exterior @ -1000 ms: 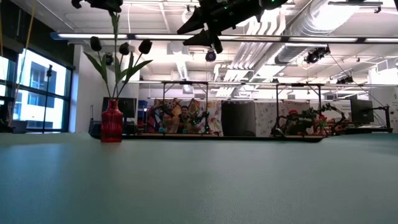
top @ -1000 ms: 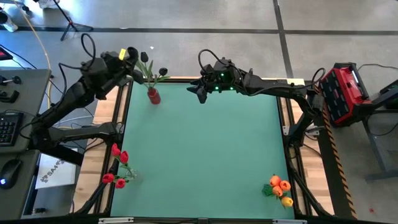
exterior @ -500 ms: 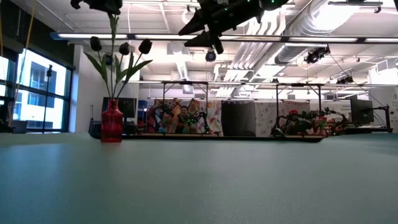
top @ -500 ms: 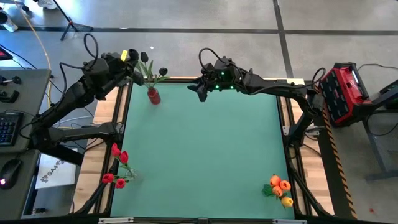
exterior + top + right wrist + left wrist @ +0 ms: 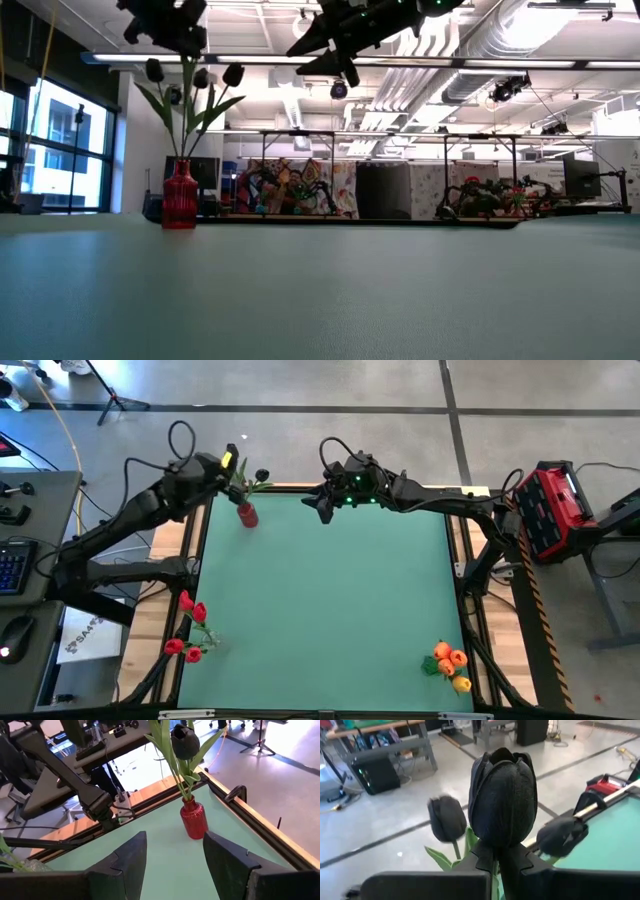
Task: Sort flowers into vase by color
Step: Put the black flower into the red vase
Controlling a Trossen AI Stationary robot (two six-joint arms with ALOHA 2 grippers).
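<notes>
Left arm: reaches from the desk's left side toward the far-left corner, forearm stretched diagonally, wrist raised well above the desk surface. Left gripper [image 5: 226, 468] sits high at that corner; in the low view it hangs near the top of the frame [image 5: 165, 20]. Its fingers [image 5: 490, 862] are closed tight around the thin stem of a black tulip [image 5: 503, 800], head upright just beyond the fingertips.

Right arm: extends from the right side along the far edge, elbow bent, forearm roughly level, wrist held high. Right gripper [image 5: 322, 506] hovers above the far edge near the middle, pointing toward the left arm. Its fingers [image 5: 125, 857] stand wide apart, nothing between them.
</notes>
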